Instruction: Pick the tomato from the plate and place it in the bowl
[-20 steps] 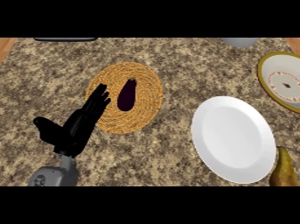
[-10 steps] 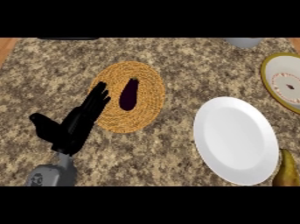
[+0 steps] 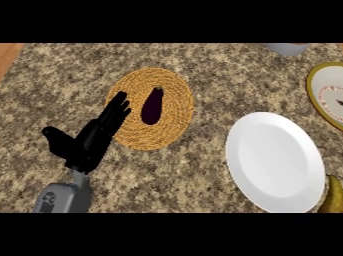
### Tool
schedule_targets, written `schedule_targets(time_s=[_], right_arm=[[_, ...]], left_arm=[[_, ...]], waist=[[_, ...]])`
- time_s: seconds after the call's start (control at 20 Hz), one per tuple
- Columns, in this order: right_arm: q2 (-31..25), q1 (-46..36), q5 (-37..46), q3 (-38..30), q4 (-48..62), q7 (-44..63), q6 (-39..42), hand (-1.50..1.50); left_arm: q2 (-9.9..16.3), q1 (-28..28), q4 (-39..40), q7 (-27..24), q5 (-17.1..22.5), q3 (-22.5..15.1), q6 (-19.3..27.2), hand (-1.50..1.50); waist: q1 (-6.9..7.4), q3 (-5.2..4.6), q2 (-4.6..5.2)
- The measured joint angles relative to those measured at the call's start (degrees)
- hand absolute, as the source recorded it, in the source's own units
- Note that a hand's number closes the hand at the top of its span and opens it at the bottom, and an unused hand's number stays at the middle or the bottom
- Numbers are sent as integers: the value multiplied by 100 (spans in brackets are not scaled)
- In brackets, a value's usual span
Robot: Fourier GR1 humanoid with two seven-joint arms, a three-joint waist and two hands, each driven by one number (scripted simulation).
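The whole scene has slid rightward in the frame since a second ago, and the left hand (image 3: 85, 142) now reaches its straight, open fingers (image 3: 116, 107) over the left rim of the woven mat (image 3: 174, 90). A dark purple, elongated vegetable (image 3: 152, 105), not a tomato, lies at the mat's middle. The white plate (image 3: 274, 161) sits lower right on the bench (image 3: 226, 70); the yellow-rimmed bowl (image 3: 316, 80) at the right edge.

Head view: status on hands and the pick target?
Left hand open, fingertips at the woven mat edge. Right hand just in view at the far right edge. Sliver of tomato visible there; dark eggplant lies on mat. White plate bare. Nothing blocking.
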Motion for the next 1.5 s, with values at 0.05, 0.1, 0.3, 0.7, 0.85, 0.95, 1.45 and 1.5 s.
schedule_targets(time_s=[0.05,0.1,0.3,0.7,0.85,0.95,1.45,1.5], right_arm=[[-27,-94,56,-6,287,41,3,150],[-37,-181,98,-30,556,115,-18,-150],[-90,-524,55,-245,1499,112,-84,-150],[-30,-840,-914,-1207,2318,-857,-123,-150],[33,-911,-1624,-1839,2300,-1414,-36,-150],[-8,-861,-2061,-2221,2313,-1862,167,-150],[-495,277,-3582,-3275,2110,-3516,2289,-150],[-550,442,-3692,-3326,2014,-3547,2420,-150]], left_arm=[[7,19,-32,19,3,-11,-12,0],[-20,-3,-40,33,-23,-79,23,0],[-58,42,-61,-30,-69,-158,49,0],[-8,11,-95,-4,15,-109,50,0],[-1,73,-95,-9,24,-73,72,0],[13,161,-136,-16,19,-70,76,0],[14,392,-283,31,-72,3,273,0],[5,456,-305,8,-86,-12,279,0]], waist=[[22,3,4],[42,5,14],[88,13,33],[60,33,43],[-40,36,2],[-84,34,-17],[-414,-5,-147],[-437,-7,-156]])
